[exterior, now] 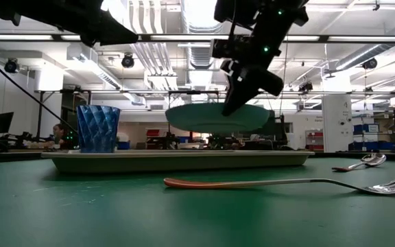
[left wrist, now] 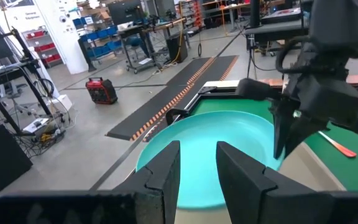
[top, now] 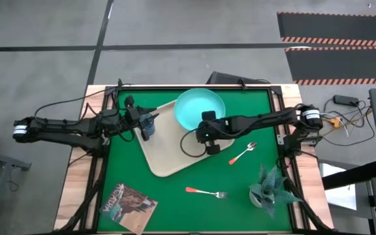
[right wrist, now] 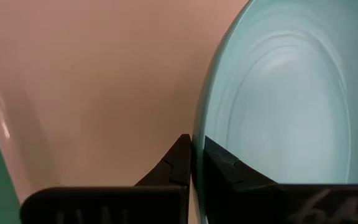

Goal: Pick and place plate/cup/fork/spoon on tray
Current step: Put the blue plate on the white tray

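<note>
The turquoise plate (top: 200, 108) is held over the far right part of the beige tray (top: 168, 153) by my right gripper (top: 205, 132), which is shut on it. In the low view the plate (exterior: 218, 118) hangs above the tray (exterior: 177, 159). The blue cup (top: 148, 126) stands on its base on the tray's left part, also seen in the low view (exterior: 98, 128). My left gripper (left wrist: 197, 163) is open and empty, above the cup. The spoon (top: 242, 154) and the fork (top: 207, 192) lie flat on the green mat, the spoon right of and near the tray, the fork in front of it. My right gripper pinches the plate's rim (right wrist: 196, 140) at its near edge between its two fingers, one on the upper face and one on the underside. The fingers slant down from above (exterior: 233, 99). The plate is lifted clear of the tray, about level.
A potted plant (top: 266, 186) stands at the near right corner. A magazine (top: 129, 202) lies at the near left. The fork's handle (exterior: 211, 183) lies across the mat in front of the tray.
</note>
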